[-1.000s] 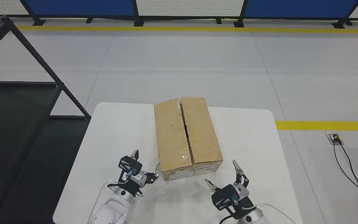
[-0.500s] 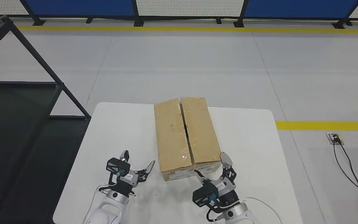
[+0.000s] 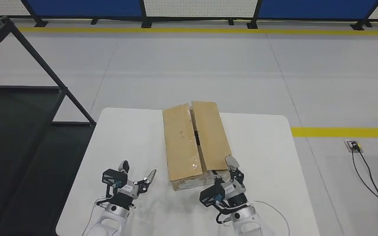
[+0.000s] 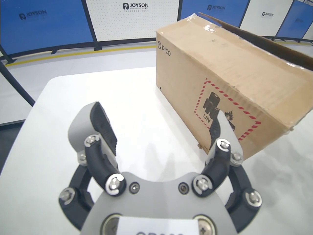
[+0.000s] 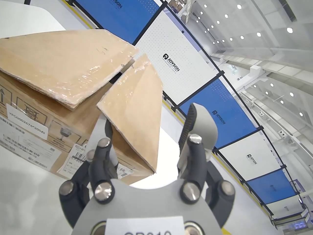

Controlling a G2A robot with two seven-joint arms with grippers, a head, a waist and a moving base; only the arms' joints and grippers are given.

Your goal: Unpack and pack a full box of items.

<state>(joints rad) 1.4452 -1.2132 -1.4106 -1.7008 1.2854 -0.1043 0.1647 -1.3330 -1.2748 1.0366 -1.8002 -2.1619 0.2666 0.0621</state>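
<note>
Cardboard box (image 3: 195,144) sits lengthwise near the middle of the white desk (image 3: 118,141), top flaps not sealed. Left flap (image 5: 61,57) lies nearly flat; right flap (image 5: 137,103) is lifted at its near corner, with a dark gap between the two. White labels (image 5: 27,133) are on the box's near end, and a red dashed mark (image 4: 225,113) is on its left long side. Right hand (image 5: 151,123) is at the box's near right corner, fingers spread wide, the raised flap corner between them and one finger (image 5: 106,129) tucked under the flap. Left hand (image 4: 159,113) hangs low over the desk just beside the box's left long side, towards its near end, fingers spread wide and holding nothing.
</note>
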